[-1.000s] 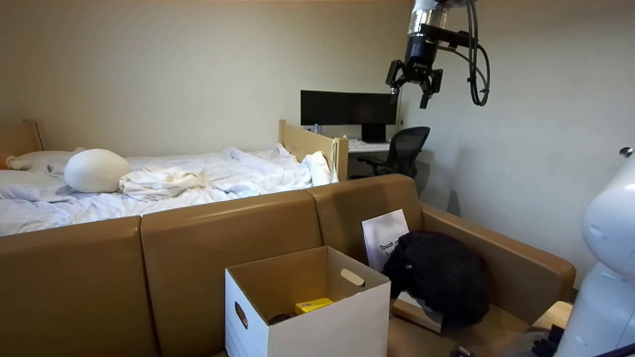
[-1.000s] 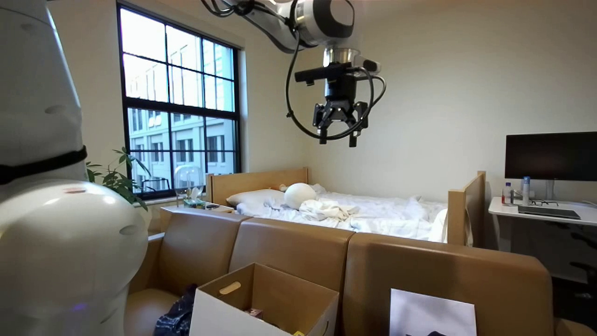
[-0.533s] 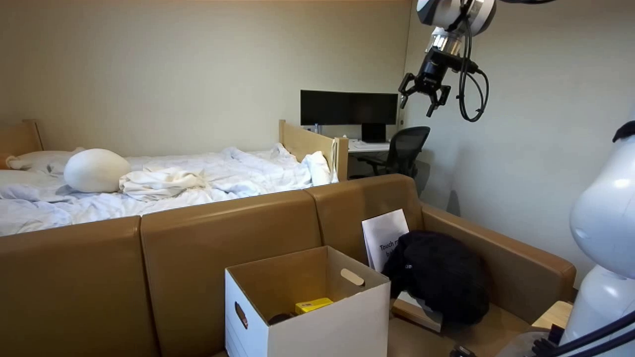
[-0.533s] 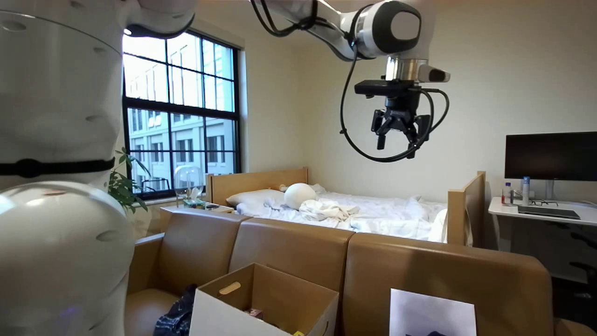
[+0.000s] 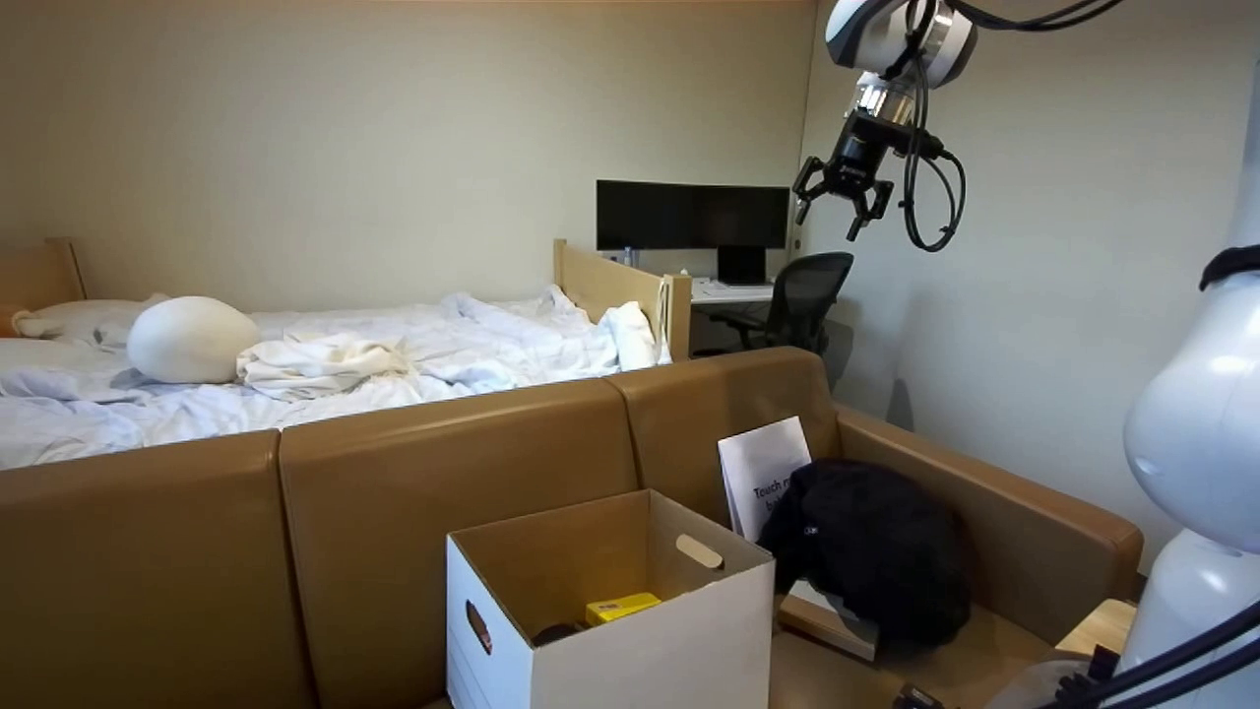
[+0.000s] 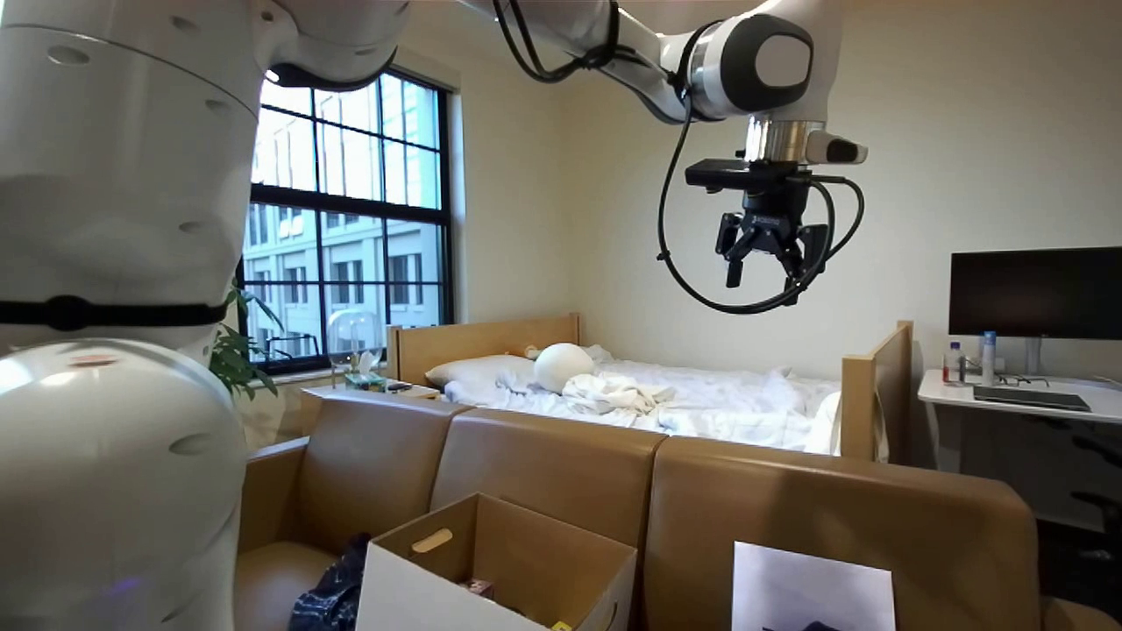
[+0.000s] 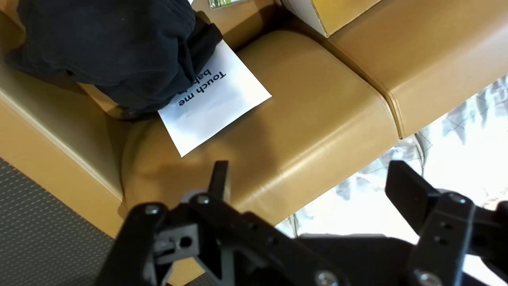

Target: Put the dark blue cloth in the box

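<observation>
The dark blue cloth (image 5: 876, 551), nearly black, lies bundled on the couch seat by the armrest. It fills the upper left of the wrist view (image 7: 115, 47). The white box (image 5: 650, 640), brown inside, stands open on the couch beside it; it also shows in an exterior view (image 6: 561, 556), and its corner at the top of the wrist view (image 7: 305, 14). A yellow item (image 5: 620, 607) lies inside. My gripper (image 5: 828, 222) is open and empty, high above the couch, well above the cloth; it also shows in an exterior view (image 6: 763, 285) and the wrist view (image 7: 308, 171).
A white printed sheet (image 5: 763, 468) leans on the couch back (image 5: 472, 453), partly behind the cloth. A flat brown package (image 5: 827, 630) lies under the cloth. The couch armrest (image 5: 994, 492) rises beside it. A patterned dark fabric (image 6: 331, 592) lies at the box's far side.
My gripper has moved right and down in both exterior views, and tilted in one of them. It stays open. The cloth and box have not moved.
</observation>
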Controlling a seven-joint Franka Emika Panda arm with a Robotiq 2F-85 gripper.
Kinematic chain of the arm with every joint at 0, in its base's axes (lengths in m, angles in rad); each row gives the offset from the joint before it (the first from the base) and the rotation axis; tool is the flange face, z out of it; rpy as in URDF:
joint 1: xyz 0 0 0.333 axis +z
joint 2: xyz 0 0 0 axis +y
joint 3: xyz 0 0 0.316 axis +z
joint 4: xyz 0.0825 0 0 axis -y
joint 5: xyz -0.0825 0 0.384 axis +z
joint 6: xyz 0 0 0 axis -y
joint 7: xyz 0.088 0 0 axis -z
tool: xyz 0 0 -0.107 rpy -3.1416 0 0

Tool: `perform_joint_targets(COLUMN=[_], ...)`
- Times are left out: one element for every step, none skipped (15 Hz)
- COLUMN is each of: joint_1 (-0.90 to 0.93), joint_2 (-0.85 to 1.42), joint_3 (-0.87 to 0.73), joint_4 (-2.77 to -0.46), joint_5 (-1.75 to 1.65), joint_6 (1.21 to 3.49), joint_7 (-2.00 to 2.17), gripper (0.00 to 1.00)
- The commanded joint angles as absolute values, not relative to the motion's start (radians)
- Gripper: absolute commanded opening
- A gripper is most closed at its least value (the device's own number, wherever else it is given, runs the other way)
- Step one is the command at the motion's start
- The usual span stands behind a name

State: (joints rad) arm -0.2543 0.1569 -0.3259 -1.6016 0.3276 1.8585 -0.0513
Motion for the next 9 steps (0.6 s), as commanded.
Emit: perform_joint_targets(joint_1=[-0.286,-0.296,-0.310,-0.328,-0.343,-0.364,-0.395,-0.425,-0.451], joint_2=[0.177,0.212,0.261,0.307,0.341,0.387,0.446,0.505,0.565], joint_3=[-0.297,-0.296,-0.298,-0.299,-0.299,-0.294,-0.285,-0.273,-0.258], joint_4=[-1.593,-1.582,-1.568,-1.571,-1.573,-1.560,-1.531,-1.503,-1.472], joint_5=[0.342,0.358,0.374,0.416,0.432,0.458,0.492,0.527,0.553], joint_6=[1.863,1.867,1.867,1.907,1.924,1.943,1.911,1.901,1.904], joint_7=[-0.056,-0.066,-0.072,-0.068,-0.051,-0.045,-0.040,-0.036,-0.028], gripper=[1.00,1.00,1.00,1.00,1.00,1.00,1.00,1.00,1.00])
